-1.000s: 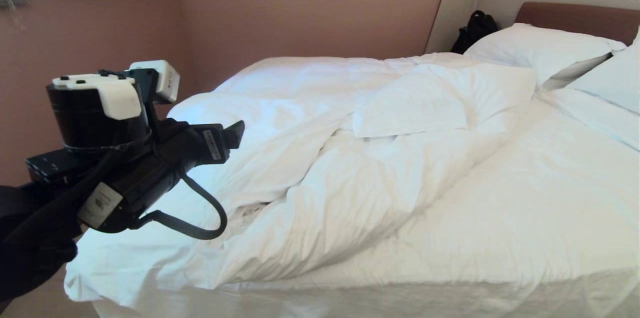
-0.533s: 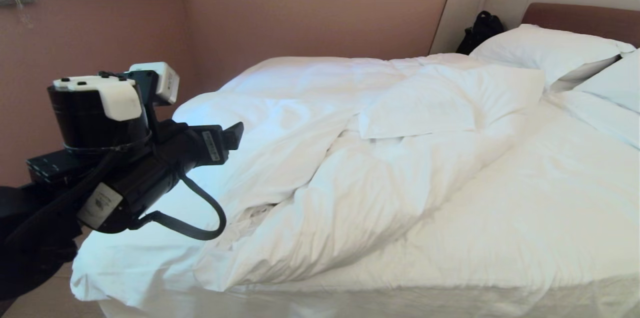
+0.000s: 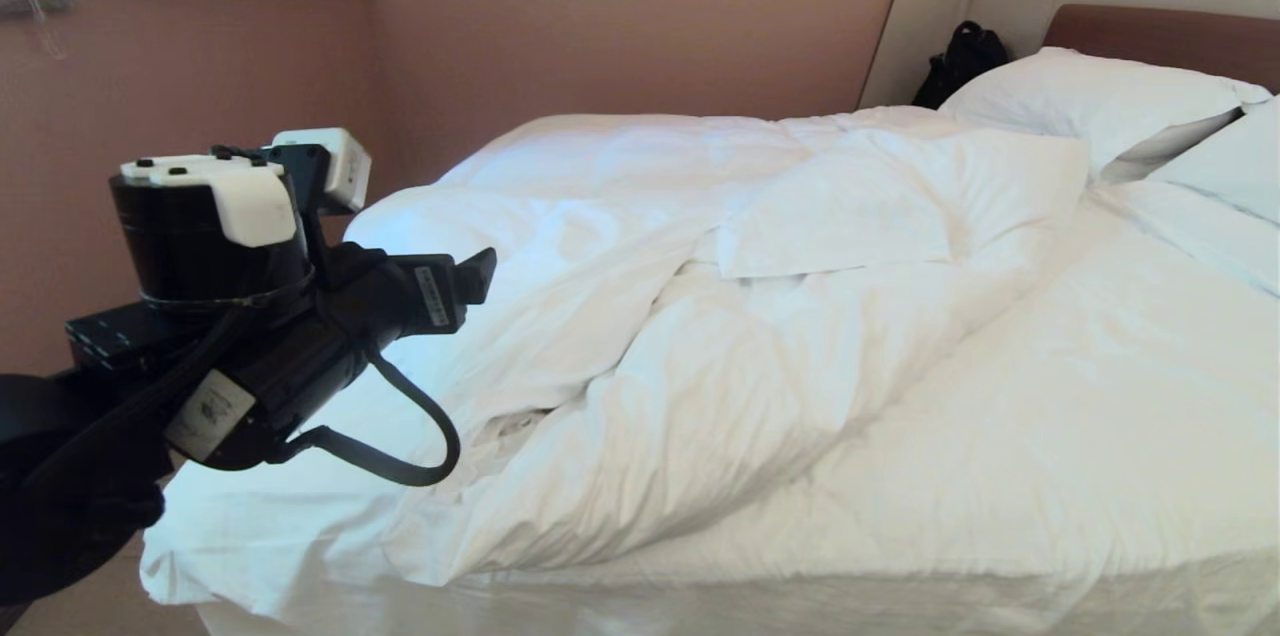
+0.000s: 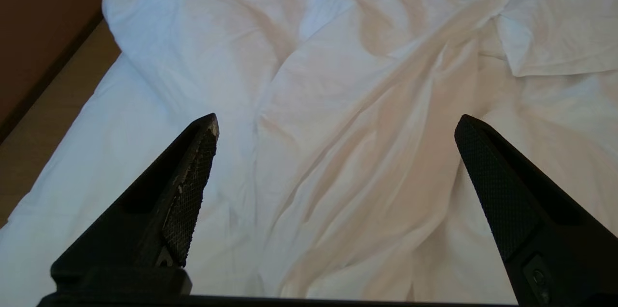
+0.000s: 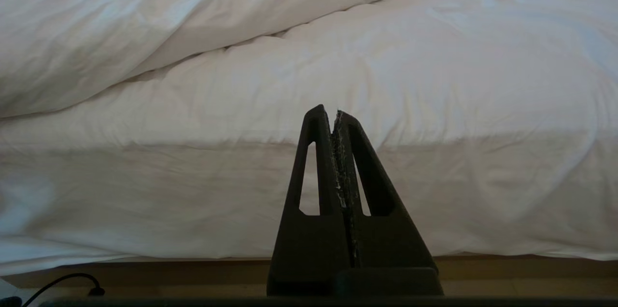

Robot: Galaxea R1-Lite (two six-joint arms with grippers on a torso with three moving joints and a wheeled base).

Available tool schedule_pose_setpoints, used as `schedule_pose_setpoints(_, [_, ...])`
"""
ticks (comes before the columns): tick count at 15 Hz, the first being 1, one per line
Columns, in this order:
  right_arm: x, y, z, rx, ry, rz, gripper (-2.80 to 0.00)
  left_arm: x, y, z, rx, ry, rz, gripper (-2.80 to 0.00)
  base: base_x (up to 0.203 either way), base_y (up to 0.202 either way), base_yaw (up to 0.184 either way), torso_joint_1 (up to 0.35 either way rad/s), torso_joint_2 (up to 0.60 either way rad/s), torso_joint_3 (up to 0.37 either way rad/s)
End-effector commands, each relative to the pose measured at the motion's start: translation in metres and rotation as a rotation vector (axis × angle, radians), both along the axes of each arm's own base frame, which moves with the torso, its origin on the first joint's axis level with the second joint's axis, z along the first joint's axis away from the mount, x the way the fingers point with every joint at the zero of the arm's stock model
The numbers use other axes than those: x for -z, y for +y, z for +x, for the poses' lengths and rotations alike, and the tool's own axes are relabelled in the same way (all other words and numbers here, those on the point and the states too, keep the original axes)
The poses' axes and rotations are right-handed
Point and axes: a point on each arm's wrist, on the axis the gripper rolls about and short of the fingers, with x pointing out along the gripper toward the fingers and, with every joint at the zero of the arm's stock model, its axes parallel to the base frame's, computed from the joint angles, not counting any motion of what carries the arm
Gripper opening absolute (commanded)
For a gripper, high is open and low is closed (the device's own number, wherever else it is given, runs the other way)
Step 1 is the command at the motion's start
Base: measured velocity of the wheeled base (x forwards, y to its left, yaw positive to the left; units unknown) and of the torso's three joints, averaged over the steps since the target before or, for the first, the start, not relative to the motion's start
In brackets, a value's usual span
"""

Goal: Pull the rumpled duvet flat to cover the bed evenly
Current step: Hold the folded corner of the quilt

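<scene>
Two grippers wait: left gripper [image 4: 335, 123] gaping above the duvet [image 3: 640, 356], right gripper [image 5: 335, 113] closed. Soft, bulky, yielding; best pinched at its folded corner [image 3: 820, 216].

Warm, dim room light tints the walls pink, with a bright glowing strip above the headboard [image 3: 1160, 36], far beyond the left tool [image 3: 470, 276]. The duvet [image 3: 700, 316] glares blue-white just past that tool, its detail washed out, while soft shadows fill its folds. Under the right tool [image 5: 335, 114], the bed [image 5: 309, 201] side lies in grey shade; pictures stay sharp.
</scene>
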Motion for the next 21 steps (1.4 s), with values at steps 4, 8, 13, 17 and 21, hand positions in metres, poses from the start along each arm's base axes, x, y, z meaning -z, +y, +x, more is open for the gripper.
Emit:
schedule_pose_setpoints(4, [0.0, 0.0, 0.0, 0.0, 0.0, 0.001, -2.8, 0.005, -0.001, 0.007, -0.013, 0.014, 0.004, -2.8, 0.0, 0.0, 0.0, 0.0, 0.0, 0.0])
schedule_pose_setpoints(8, [0.0, 0.0, 0.0, 0.0, 0.0, 0.0, -2.8, 0.006, -0.001, 0.007, -0.014, 0.016, 0.007, -2.8, 0.0, 0.0, 0.0, 0.0, 0.0, 0.0])
schedule_pose_setpoints(13, [0.0, 0.0, 0.0, 0.0, 0.0, 0.001, -2.8, 0.01, -0.002, 0.01, -0.014, 0.028, 0.013, -2.8, 0.0, 0.0, 0.0, 0.0, 0.0, 0.0])
schedule_pose_setpoints(17, [0.0, 0.0, 0.0, 0.0, 0.0, 0.001, -2.8, 0.017, -0.005, 0.015, -0.013, 0.05, 0.03, -2.8, 0.0, 0.0, 0.0, 0.0, 0.0, 0.0])
schedule_pose_setpoints(21, [0.0, 0.0, 0.0, 0.0, -0.002, 0.0, -2.8, 0.018, -0.015, 0.038, 0.001, 0.051, 0.044, -2.8, 0.0, 0.0, 0.0, 0.0, 0.0, 0.0])
